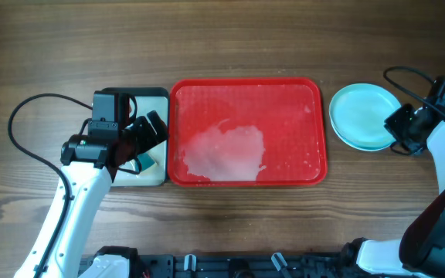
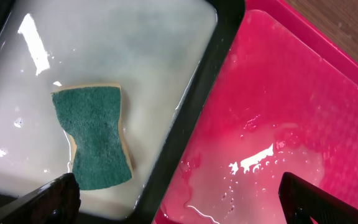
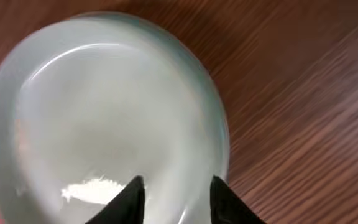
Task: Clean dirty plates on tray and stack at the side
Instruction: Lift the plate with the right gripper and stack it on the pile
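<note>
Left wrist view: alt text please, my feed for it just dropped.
A green sponge lies flat in cloudy water inside the black-rimmed tray, with nothing gripping it. Beside it, the red tray holds a shiny puddle. The left gripper shows only its fingertips at the bottom corners, wide apart and empty.

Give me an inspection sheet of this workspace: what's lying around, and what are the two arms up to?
Surface: brown wooden table.
Job's things: red tray holds no plates, only a wet, soapy film. The plates sit stacked on the table to its right, pale blue on top; count cannot be told.
Clutter: small black-rimmed tray left of the red tray, wet inside, with a green sponge lying flat in it.
Grippers: left tool open, above the two trays' edges, holding nothing. Right tool open, over the plates' edge.
Cables: left cable loops in the air from the left arm; right cable arcs near the plates.
Surroundings: nothing seen.
</note>
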